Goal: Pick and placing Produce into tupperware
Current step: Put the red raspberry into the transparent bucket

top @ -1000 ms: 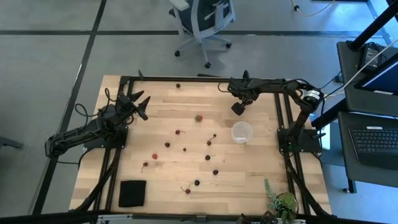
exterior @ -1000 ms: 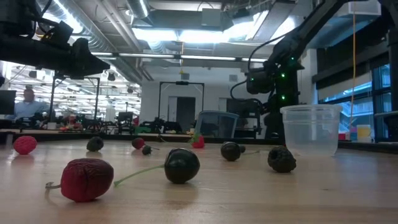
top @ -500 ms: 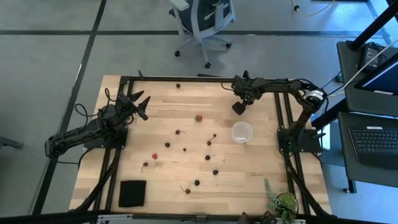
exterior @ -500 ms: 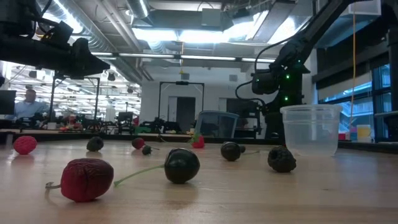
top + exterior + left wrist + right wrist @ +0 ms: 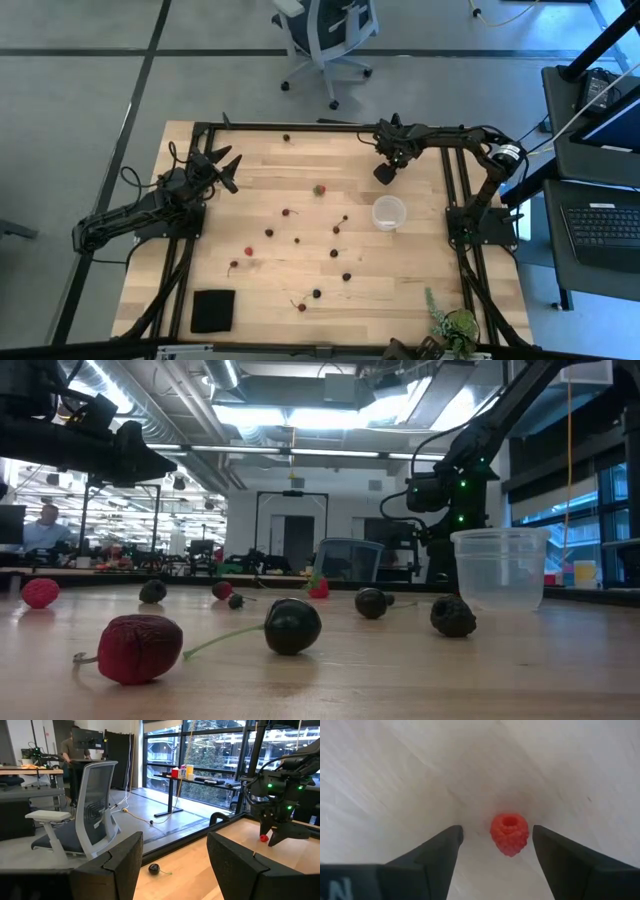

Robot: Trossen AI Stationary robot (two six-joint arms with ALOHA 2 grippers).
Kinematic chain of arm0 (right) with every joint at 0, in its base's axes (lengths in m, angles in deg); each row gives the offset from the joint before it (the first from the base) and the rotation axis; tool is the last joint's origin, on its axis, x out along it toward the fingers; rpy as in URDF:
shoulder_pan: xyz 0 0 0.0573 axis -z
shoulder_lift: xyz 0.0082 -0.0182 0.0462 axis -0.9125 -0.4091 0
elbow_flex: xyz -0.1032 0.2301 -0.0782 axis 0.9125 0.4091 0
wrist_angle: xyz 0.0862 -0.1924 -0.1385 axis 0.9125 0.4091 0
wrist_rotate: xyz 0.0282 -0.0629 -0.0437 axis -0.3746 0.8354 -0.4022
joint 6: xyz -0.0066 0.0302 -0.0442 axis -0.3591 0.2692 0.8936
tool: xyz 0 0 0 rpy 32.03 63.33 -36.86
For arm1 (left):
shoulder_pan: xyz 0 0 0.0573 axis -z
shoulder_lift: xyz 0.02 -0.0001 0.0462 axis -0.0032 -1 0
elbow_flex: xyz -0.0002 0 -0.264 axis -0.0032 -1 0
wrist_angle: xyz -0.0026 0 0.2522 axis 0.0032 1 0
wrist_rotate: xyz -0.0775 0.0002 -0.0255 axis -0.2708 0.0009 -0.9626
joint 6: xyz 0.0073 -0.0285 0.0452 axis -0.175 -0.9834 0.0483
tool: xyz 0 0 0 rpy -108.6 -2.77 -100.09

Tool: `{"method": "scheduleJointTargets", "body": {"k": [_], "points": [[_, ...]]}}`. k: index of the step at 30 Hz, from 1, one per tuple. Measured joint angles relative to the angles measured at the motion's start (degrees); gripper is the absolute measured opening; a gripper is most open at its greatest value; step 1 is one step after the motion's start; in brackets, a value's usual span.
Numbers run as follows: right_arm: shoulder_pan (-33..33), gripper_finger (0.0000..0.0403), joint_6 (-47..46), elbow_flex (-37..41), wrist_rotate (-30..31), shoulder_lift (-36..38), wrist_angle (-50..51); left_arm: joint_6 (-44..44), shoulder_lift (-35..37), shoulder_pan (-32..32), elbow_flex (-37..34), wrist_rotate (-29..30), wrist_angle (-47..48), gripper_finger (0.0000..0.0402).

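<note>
The red berry (image 5: 509, 833) sits on the table, at about 11 o'clock from the tub (image 5: 389, 212). The right gripper (image 5: 495, 845) hangs over it, fingers apart but narrower than a second ago. A crooked squeeze could roll it away (it's round). The left gripper (image 5: 175, 860) waits open.

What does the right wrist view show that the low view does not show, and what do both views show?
Only the right wrist view shows a red raspberry lying on the table between the right gripper's open fingers, not touching them. Only the low view shows the empty tupperware, the dark cherries such as the stemmed one, and the room behind. Both show the wooden table and the right arm.
</note>
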Motion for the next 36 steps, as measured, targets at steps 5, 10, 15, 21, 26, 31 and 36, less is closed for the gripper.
{"method": "scheduleJointTargets", "body": {"k": [5,10,15,21,26,31,36], "points": [[0.02,0.0244,0.34,0.0,-0.99,0.0,-0.04,0.0,0.0,0.0,-0.01,0.01,-0.04,0.0214],[0.02,0.0216,0.35,0.02,-0.98,-0.02,-0.07,0.0,0.0,0.0,0.0,0.02,-0.28,0.0214],[-0.04,0.0175,0.35,0.02,-1.26,-0.04,-0.07,0.0,0.0,0.0,-0.02,0.02,-0.28,0.0214],[-0.09,0.012,0.26,0.02,-1.27,-0.04,-0.19,0.0,0.0,0.0,-0.02,0.02,-0.28,0.0214],[-0.09,0.0099,0.26,0.02,-1.18,-0.04,-0.2,0.0,0.0,0.0,0.0,0.02,-0.28,0.0214],[-0.19,0.0103,0.19,0.07,-1.0,0.67,-0.01,0.42,0.0,0.0,-0.01,0.03,-0.28,0.0214],[-1.33,0.0098,0.15,-1.71,0.9,5.12,5.67,0.42,0.0,-0.02,0.0,0.04,-0.29,0.0214]]}}
